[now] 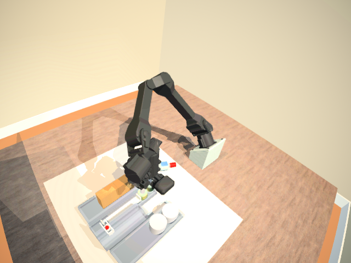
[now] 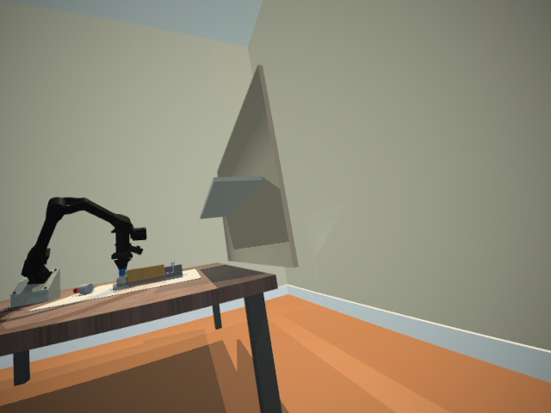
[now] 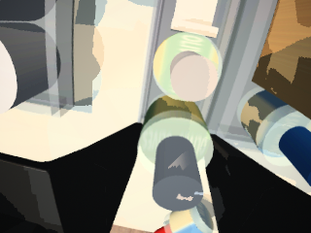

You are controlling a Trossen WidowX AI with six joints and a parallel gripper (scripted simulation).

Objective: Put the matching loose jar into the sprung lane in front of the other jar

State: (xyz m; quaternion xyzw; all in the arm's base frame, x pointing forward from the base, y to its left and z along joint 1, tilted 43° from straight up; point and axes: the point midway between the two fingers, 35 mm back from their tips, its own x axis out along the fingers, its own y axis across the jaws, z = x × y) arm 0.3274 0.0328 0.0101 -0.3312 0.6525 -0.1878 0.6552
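Note:
My gripper [image 3: 174,135] [image 1: 148,186] [image 2: 120,265] is shut on a pale green jar [image 3: 174,131] with a dark grey lid, held upright at the front end of the middle lane. Just behind it in that lane [image 1: 124,219] stands a matching pale green jar [image 3: 189,68] [image 1: 142,194] with a pale lid; the two look pressed close together. A pale pusher block [image 3: 194,14] sits right behind the lane jar. A small white part with a red dot [image 1: 106,227] is at the lane's far end.
A blue-lidded jar [image 3: 284,132] [image 2: 121,272] stands by an orange box [image 1: 113,190] [image 2: 145,272] [image 3: 292,58] in the neighbouring lane. Two white cylinders [image 1: 170,212] [image 1: 157,223] fill the other side lane. A red-capped bottle [image 1: 167,165] [image 3: 185,228] [image 2: 83,288] lies on the white mat [image 1: 204,204].

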